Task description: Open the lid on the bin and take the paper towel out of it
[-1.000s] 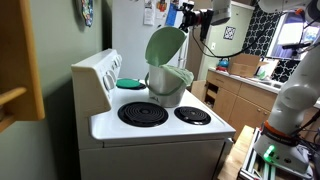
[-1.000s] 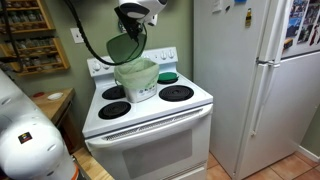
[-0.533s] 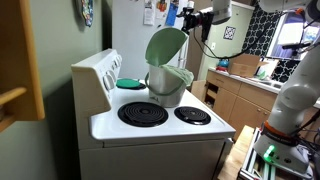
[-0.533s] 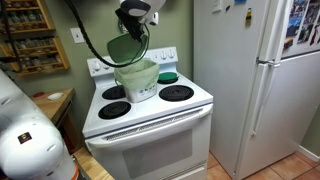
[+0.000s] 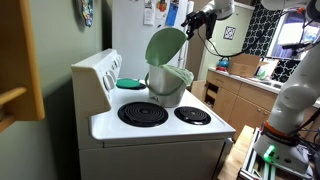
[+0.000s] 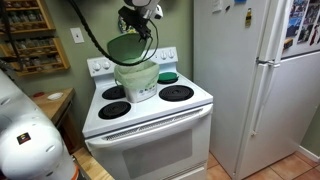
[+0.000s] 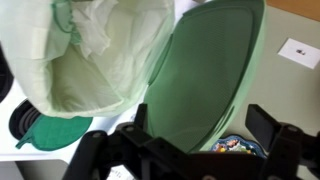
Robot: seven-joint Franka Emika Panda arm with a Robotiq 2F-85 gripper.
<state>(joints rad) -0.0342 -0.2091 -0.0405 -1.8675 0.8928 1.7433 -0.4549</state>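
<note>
The grey bin [image 5: 165, 88] stands in the middle of the stove, between the burners, also in the other exterior view [image 6: 137, 82]. Its pale-green lid [image 5: 165, 45] [image 6: 126, 47] stands open, tilted up and back on its hinge. My gripper [image 5: 190, 22] [image 6: 138, 14] hovers just above the lid's top edge, open and empty. In the wrist view the lid's underside [image 7: 205, 60] fills the middle between my spread fingers [image 7: 198, 118]. The bin's mouth [image 7: 60, 85] shows a pale-green liner with crumpled white paper towel [image 7: 100, 35] inside.
A white stove [image 5: 160, 125] [image 6: 150, 112] has black coil burners [image 5: 143, 113]. A flat teal disc [image 5: 131, 84] [image 7: 60, 130] lies on a rear burner beside the bin. A white fridge [image 6: 255, 80] stands beside the stove. Cabinets and a counter [image 5: 245, 90] are nearby.
My gripper has come down slightly and drawn away from the lid's top edge. The lid stays open and the bin has not moved.
</note>
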